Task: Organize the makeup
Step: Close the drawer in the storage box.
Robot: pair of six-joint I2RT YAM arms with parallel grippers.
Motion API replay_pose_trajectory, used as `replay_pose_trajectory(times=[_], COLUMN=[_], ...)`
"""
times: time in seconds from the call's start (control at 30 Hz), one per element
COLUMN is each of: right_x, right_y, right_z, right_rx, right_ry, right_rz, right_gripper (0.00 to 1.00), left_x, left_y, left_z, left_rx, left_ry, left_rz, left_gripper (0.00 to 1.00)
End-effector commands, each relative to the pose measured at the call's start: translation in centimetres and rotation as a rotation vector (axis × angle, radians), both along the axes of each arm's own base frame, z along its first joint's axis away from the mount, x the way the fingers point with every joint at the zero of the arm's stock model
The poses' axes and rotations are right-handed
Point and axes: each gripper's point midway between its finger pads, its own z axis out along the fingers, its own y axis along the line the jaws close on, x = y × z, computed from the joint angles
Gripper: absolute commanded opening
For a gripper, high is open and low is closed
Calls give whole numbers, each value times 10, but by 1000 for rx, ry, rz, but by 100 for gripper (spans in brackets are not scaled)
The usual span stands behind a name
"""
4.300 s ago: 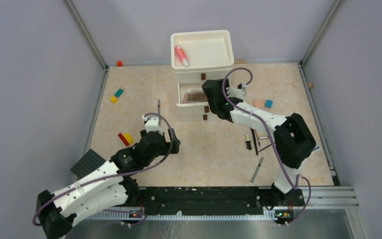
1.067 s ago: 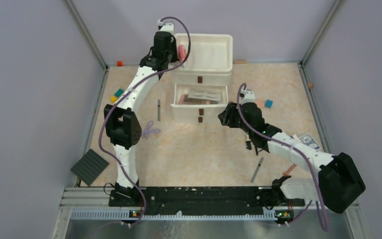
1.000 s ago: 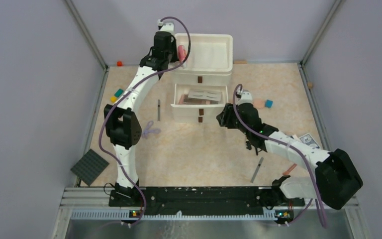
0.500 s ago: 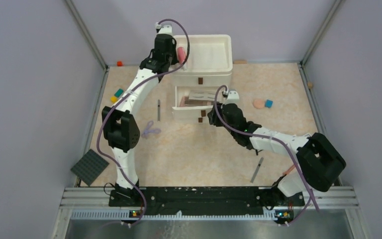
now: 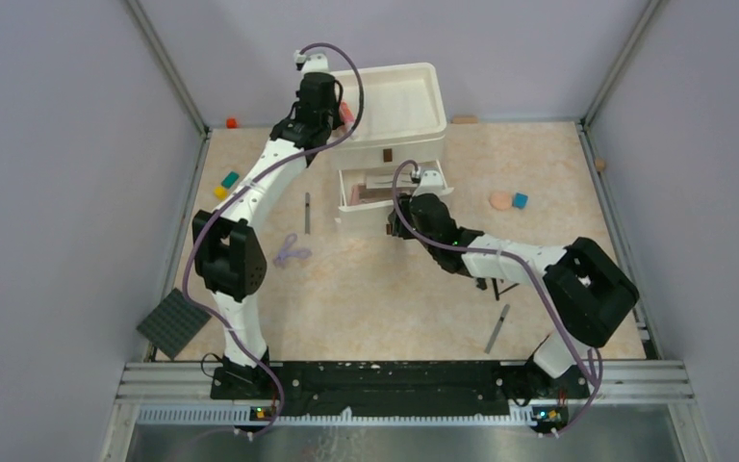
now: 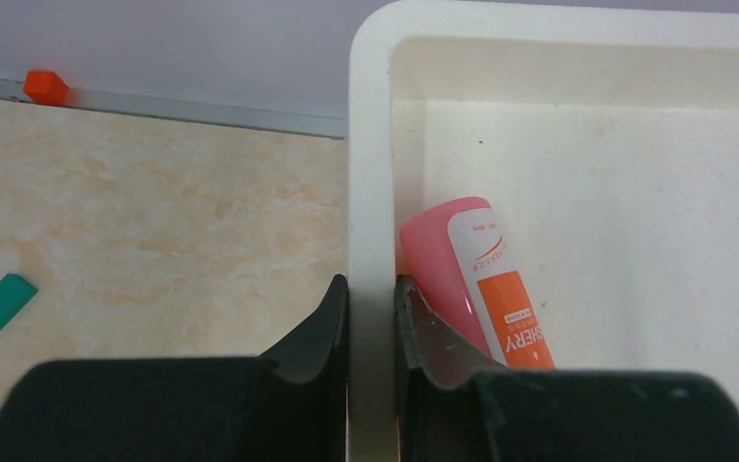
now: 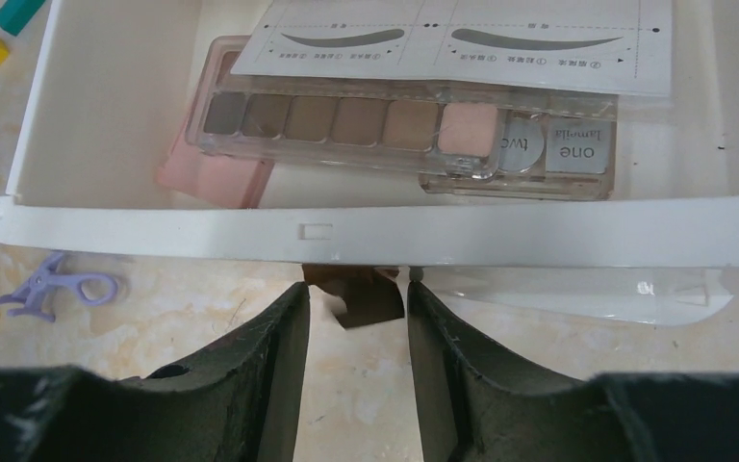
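So, left pincer (image 6: pixel 370 289): clamping white tray rim (image 6: pixel 366 144)
Right pincer (image 7: pixel 356 289): astride brown tab (image 7: pixel 370 306), grip unclear
White plastic drawer (image 7: pixel 539 245): probably light; take by tab

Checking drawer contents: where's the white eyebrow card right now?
Right wrist view, top centre-right: the white eyebrow card lies in the open drawer, overlapping the eyeshadow palette's far edge, beyond the brown handle that the right gripper straddles.

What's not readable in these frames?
- Left wrist: spray bottle near end hidden behind left gripper, which clamps the tray wall.
- Right wrist: pink pad mostly under palette; unclear whether right gripper pinches drawer handle.
- Top external: drawer contents partly blocked by right arm.
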Motion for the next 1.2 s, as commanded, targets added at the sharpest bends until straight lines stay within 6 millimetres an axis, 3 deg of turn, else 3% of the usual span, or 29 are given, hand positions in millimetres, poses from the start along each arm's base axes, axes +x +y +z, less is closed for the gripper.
replay_pose_trajectory(times=[0.0,0.47,0.73,0.83,1.17], right_x=[37,75,93,101,125], right_y=[21,49,58,56,46], right_z=[69,87,75,71,93], right_rx=[122,85,13,-13,-13], right_ry=[-197,-281,-293,-313,-410], right_rz=[-37,-32,-38,-59,-106], right_gripper=[41,42,44,45,50], left_x=[-26,-27,-29,-30,-34], left_y=[-19,-25,-26,-27,-25], left_z=[-6,-8,-11,-12,-10], left_rx=[-24,0,0,-3,-1], left_ry=[71,68,73,76,75], left_rz=[-80,-138,-146,-151,-156], left_gripper=[0,0,0,0,0])
